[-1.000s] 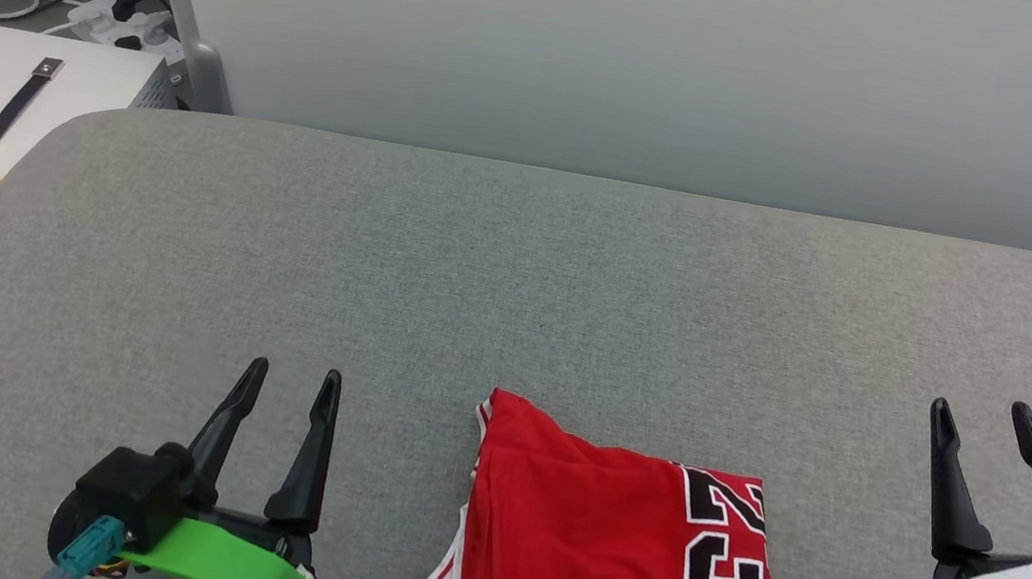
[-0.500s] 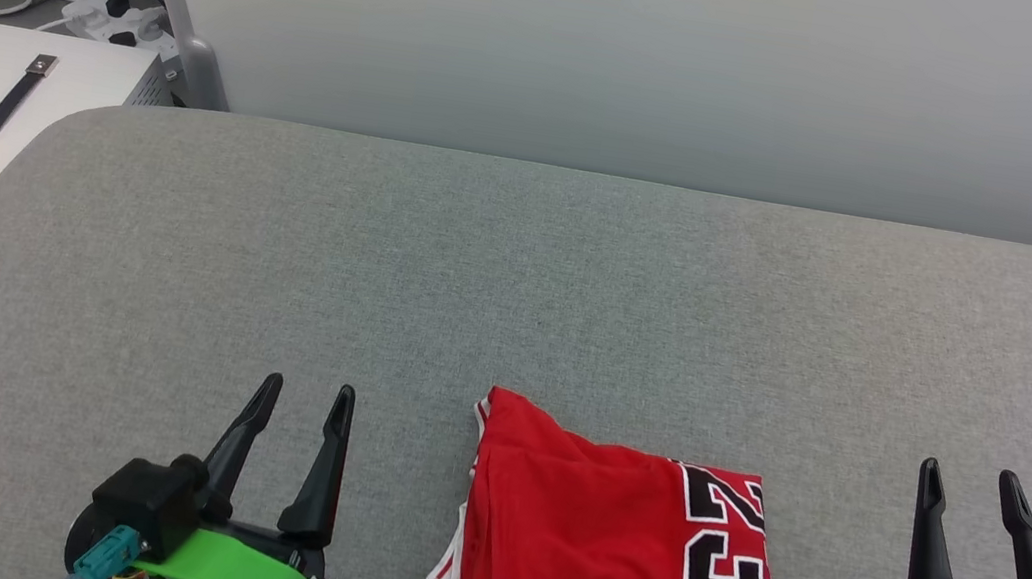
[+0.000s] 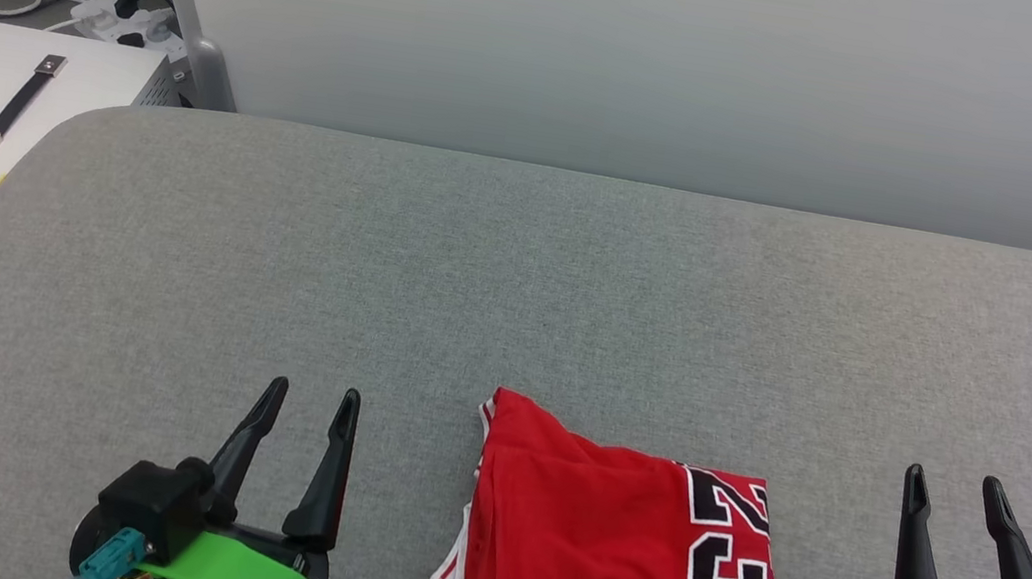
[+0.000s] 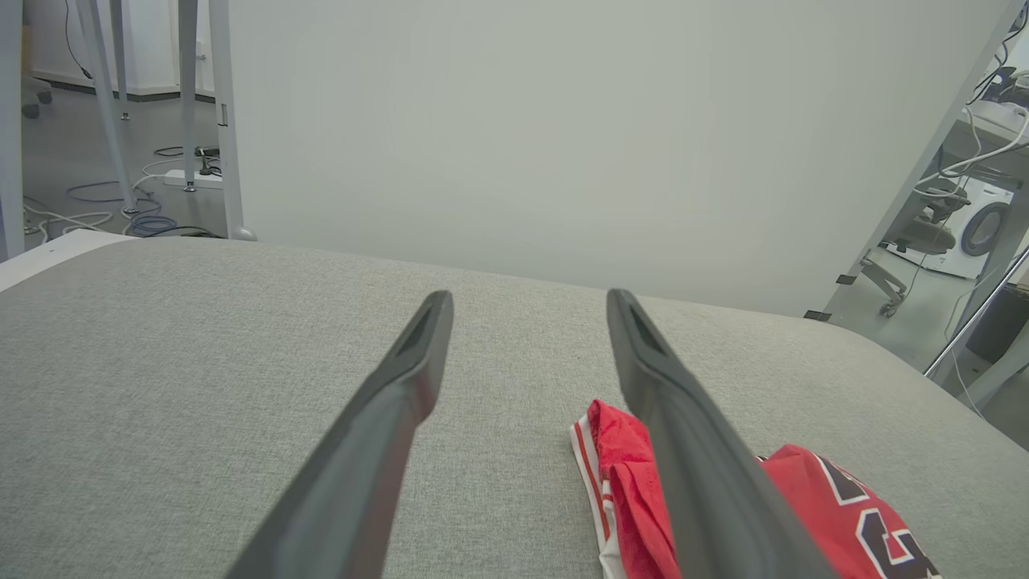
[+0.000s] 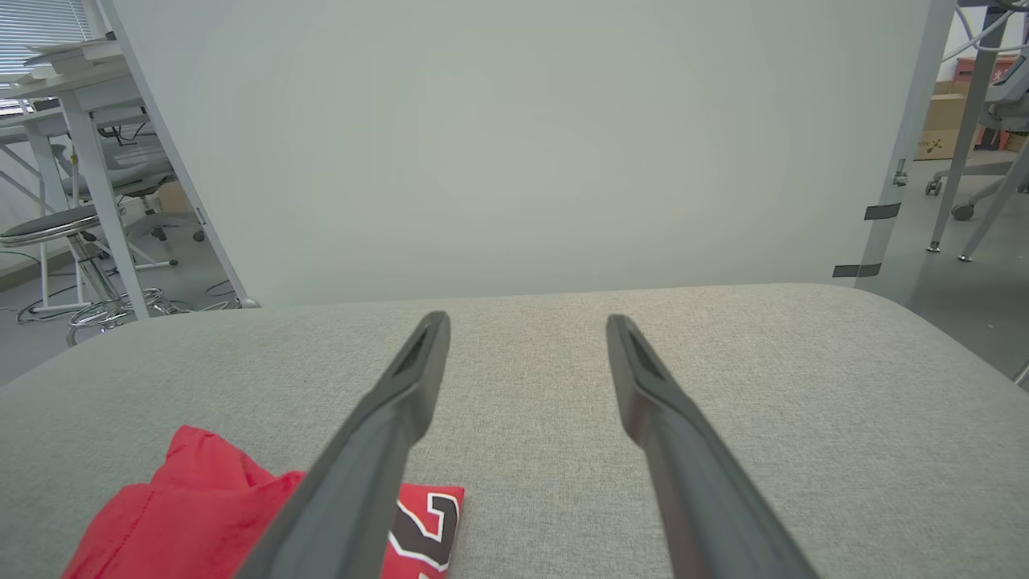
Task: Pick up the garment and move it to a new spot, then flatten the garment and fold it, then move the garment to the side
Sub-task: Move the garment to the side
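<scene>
**Grippers back off, garment lies folded**

The left gripper [image 3: 315, 390] and right gripper [image 3: 954, 477] both stand with fingers apart, holding nothing. Over the last second the right one has drawn back and lower, the left only slightly. Between them, touching neither, the garment [image 3: 611, 545] lies folded on the grey pad [image 3: 517, 280]. Folding looks done, and the move aside remains. The left wrist view shows its striped edge; the head view crops its near side.
</scene>
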